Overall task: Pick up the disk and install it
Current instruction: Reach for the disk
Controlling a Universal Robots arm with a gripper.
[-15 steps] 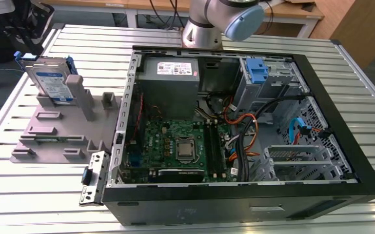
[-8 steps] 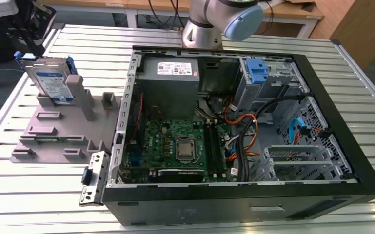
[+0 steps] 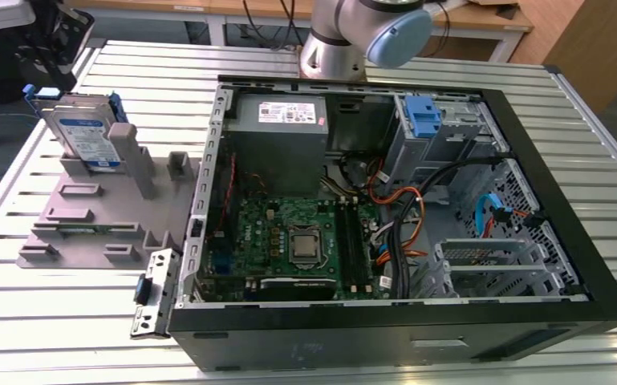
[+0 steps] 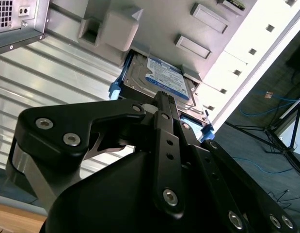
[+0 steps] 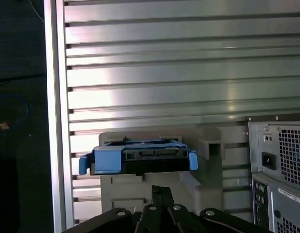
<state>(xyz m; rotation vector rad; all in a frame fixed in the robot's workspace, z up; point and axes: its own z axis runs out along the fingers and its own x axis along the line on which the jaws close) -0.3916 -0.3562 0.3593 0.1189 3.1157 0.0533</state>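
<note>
- Black gripper point(image 4: 164, 95) links crowded the foreground in both wrist views; its jaws were drawn together to a narrow tip, with nothing held between them.
- Just past that tip stood the disk point(image 4: 165, 77) — silver, with a white-and-blue label and blue side rails; in the first wrist view grey plastic showed between the fingertips point(image 5: 158, 194) and the disk, so the two were near but apart.
- The disk sat upright on its edge in a slot of a grey holder point(image 3: 83, 216); in the exterior view it stood at the far end of that holder.
- The holder lay on a ribbed metal table point(image 3: 51, 329), just beside the open computer case point(image 3: 394, 325), on the exterior view's left of it.
- Inside the case lay a green motherboard point(image 3: 286, 233), a grey power supply point(image 3: 282, 120) with a white sticker, a tall blue clip point(image 3: 424, 116) and loose cables — the disk was outside it.
</note>
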